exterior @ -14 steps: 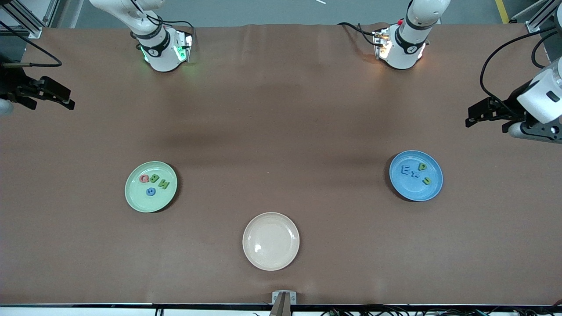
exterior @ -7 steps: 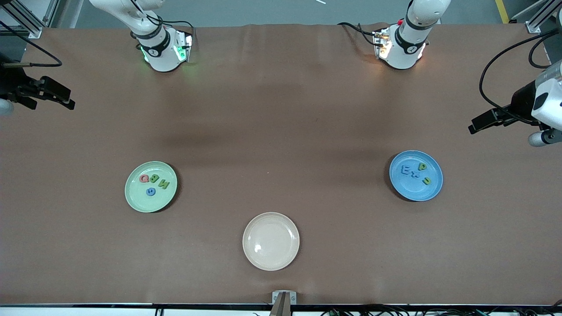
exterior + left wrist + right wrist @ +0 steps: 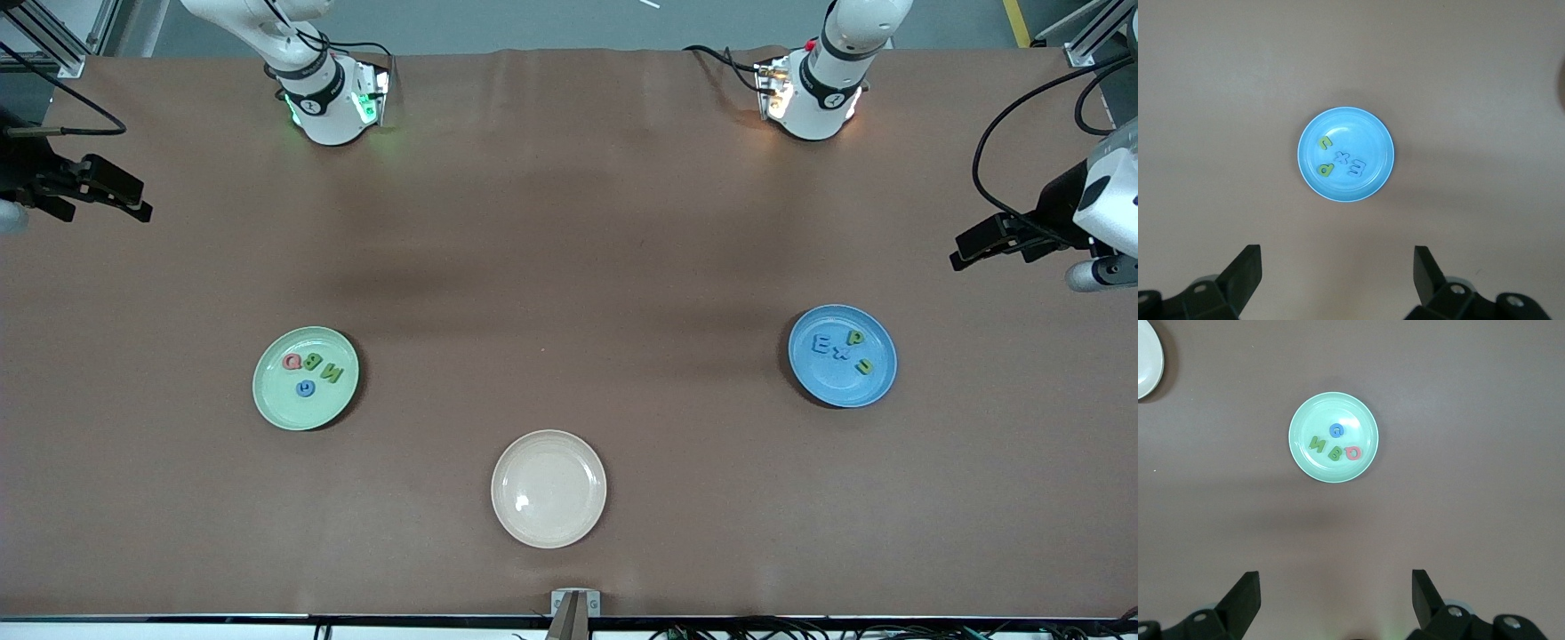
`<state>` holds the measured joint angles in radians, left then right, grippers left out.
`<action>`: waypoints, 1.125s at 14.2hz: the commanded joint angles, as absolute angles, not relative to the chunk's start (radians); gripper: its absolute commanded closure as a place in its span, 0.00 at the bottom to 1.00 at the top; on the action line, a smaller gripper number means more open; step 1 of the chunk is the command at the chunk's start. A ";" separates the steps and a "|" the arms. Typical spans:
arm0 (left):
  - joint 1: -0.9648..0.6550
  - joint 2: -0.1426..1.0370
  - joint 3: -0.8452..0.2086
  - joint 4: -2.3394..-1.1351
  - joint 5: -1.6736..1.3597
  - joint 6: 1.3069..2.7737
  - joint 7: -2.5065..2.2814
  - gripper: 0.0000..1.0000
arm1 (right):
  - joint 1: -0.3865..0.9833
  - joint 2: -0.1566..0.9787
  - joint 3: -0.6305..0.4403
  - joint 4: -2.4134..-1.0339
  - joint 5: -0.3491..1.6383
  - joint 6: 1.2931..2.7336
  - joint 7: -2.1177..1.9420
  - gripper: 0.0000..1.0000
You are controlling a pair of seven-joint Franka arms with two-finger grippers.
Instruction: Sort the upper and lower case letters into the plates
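Loads of bare table [image 3: 569, 249] through the middle; only things sitting in the way are the mint green plate [image 3: 267, 404], the blue plate [image 3: 876, 387] and the cream plate [image 3: 548, 529] nearest the front camera; all well apart, easy passing between.

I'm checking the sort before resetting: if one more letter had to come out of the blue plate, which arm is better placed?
Left, probably. The left gripper hangs open at the blue plate's end of the table; the right gripper, also open, waits by the green plate.
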<state>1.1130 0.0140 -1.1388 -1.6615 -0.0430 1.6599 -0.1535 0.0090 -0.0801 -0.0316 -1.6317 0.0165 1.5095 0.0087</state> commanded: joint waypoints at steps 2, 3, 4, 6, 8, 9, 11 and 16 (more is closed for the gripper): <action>1.121 0.008 -1.138 -1.557 -0.032 1.569 -0.141 0.00 | 0.015 -0.106 -0.034 -1.658 0.006 1.513 0.002 0.00; 1.120 0.014 -1.140 -1.545 -0.032 1.565 -0.141 0.00 | 0.015 -0.106 -0.034 -1.658 0.005 1.513 0.002 0.00; 1.120 0.015 -1.140 -1.528 -0.032 1.565 -0.143 0.00 | 0.015 -0.106 -0.034 -1.658 0.005 1.513 0.002 0.00; 1.121 0.028 -1.138 -1.480 -0.037 1.565 -0.135 0.00 | 0.014 -0.106 -0.034 -1.660 0.006 1.511 0.002 0.00; 1.121 0.025 -1.140 -1.485 -0.031 1.572 -0.137 0.00 | 0.012 -0.106 -0.034 -1.660 0.006 1.511 0.002 0.00; 1.121 0.029 -1.140 -1.485 -0.023 1.572 -0.138 0.00 | 0.014 -0.106 -0.034 -1.661 0.006 1.511 0.002 0.00; 1.121 0.040 -1.140 -1.485 0.015 1.572 -0.133 0.00 | 0.014 -0.106 -0.034 -1.661 0.006 1.511 0.002 0.00; 1.121 0.051 -1.138 -1.486 0.017 1.575 -0.130 0.00 | 0.014 -0.106 -0.034 -1.661 0.006 1.509 0.002 0.00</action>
